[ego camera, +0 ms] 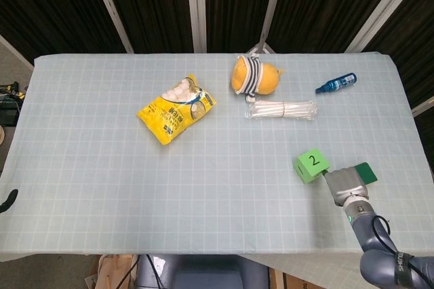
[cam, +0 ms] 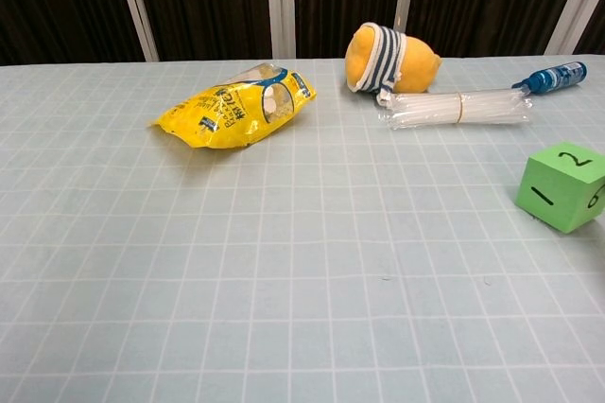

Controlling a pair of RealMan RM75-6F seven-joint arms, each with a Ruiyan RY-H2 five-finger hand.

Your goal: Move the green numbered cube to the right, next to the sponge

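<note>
The green numbered cube (ego camera: 311, 165) sits on the tablecloth at the right, turned a little, with the 2 facing up. In the chest view the cube (cam: 564, 185) shows at the right edge with no finger on it. My right hand (ego camera: 344, 186) shows only as a grey block right of and below the cube, touching its near right corner. Its fingers are hidden. The green sponge (ego camera: 365, 171) lies just right of the hand, partly covered by it. A dark curved tip (ego camera: 8, 198) at the far left edge may be my left hand.
A yellow snack bag (ego camera: 175, 109) lies at the centre left. A yellow plush with a striped band (ego camera: 253, 76), a clear bundle of straws (ego camera: 283, 109) and a blue bottle (ego camera: 336, 83) lie at the back right. The table's right edge (ego camera: 422, 145) is close to the sponge.
</note>
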